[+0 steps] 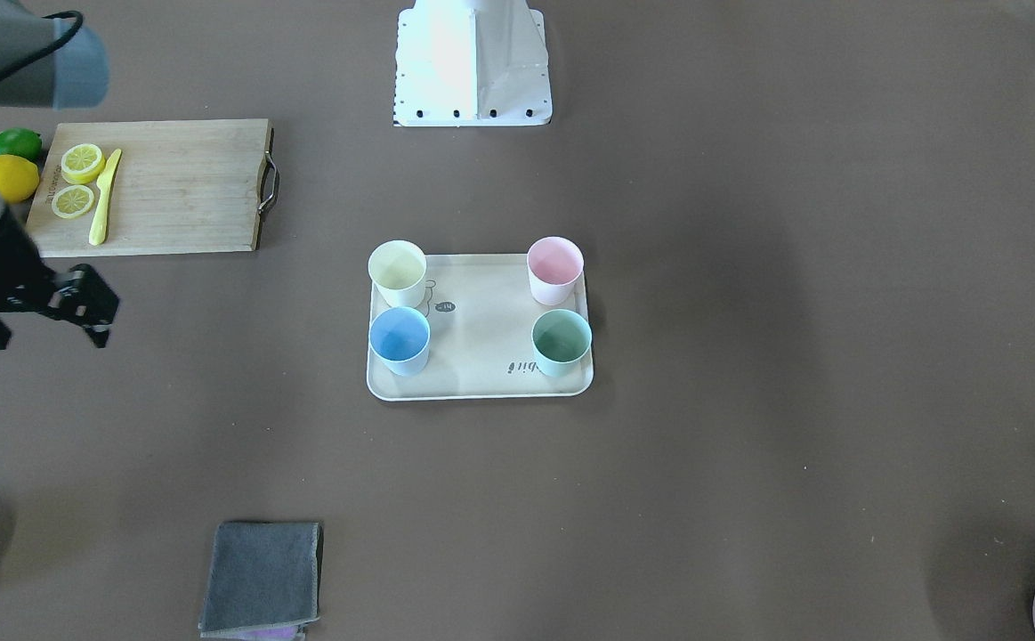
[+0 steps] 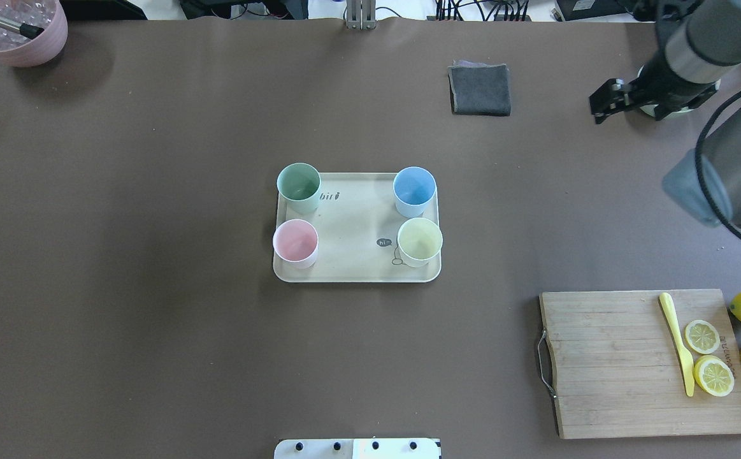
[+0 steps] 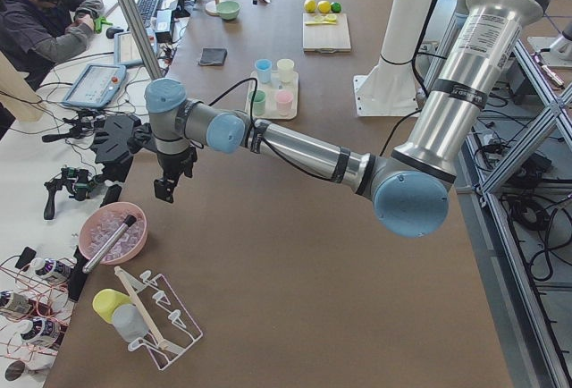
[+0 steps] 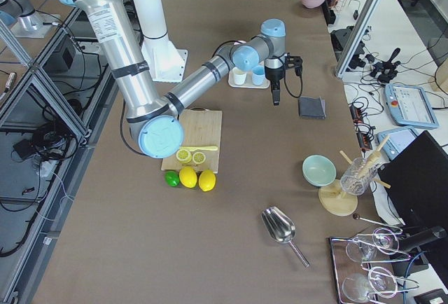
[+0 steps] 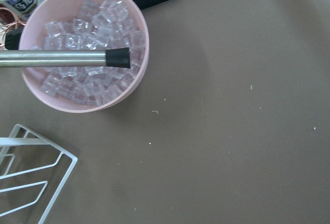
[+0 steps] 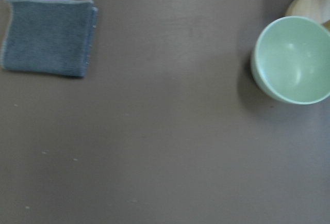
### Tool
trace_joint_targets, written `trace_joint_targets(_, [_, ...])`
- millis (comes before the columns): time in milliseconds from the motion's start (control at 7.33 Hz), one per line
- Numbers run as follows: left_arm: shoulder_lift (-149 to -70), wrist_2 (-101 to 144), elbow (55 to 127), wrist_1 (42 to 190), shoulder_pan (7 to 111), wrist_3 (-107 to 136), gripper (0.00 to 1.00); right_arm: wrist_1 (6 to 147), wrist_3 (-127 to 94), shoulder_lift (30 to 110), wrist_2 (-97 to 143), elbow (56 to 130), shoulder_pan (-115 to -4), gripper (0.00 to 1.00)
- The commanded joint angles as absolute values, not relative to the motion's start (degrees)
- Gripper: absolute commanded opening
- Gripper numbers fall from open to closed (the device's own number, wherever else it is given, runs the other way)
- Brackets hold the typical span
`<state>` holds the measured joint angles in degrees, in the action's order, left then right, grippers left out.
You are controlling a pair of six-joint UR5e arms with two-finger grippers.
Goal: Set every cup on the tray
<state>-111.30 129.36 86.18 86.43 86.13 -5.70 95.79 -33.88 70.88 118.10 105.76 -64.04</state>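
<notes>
The cream tray [image 2: 357,223] lies mid-table, also in the front-facing view [image 1: 481,329]. All four cups stand upright on it, one near each corner: mint green [image 2: 298,185], light blue [image 2: 414,188], pink [image 2: 295,242], pale yellow [image 2: 419,241]. My right gripper [image 2: 603,102] hovers far to the tray's right, beyond the grey cloth; it looks open and empty, as it does in the front-facing view [image 1: 94,312]. My left gripper [image 3: 166,189] shows only in the exterior left view, near the pink bowl; it is open.
A wooden cutting board [image 2: 612,363] with lemon slices and a yellow knife [image 2: 676,341] lies near right, whole lemons beside it. A folded grey cloth [image 2: 480,89] lies far right. A pink bowl of ice [image 2: 16,32] stands far left. A green bowl [image 6: 294,59] sits below my right wrist.
</notes>
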Motion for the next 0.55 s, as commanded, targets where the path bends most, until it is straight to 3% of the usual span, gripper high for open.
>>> trace_joint_targets(0, [-107.8, 131.1, 86.4, 79.6, 93.3, -14.8, 0.98, 104.1, -13.6, 73.4, 122.2, 105.5, -75.5, 1.0])
trace_joint_targets(409, [-91.8, 131.1, 87.4, 94.2, 93.3, -15.7, 0.98, 105.9, 4.2, 81.2, 131.4, 101.5, -88.6, 1.0])
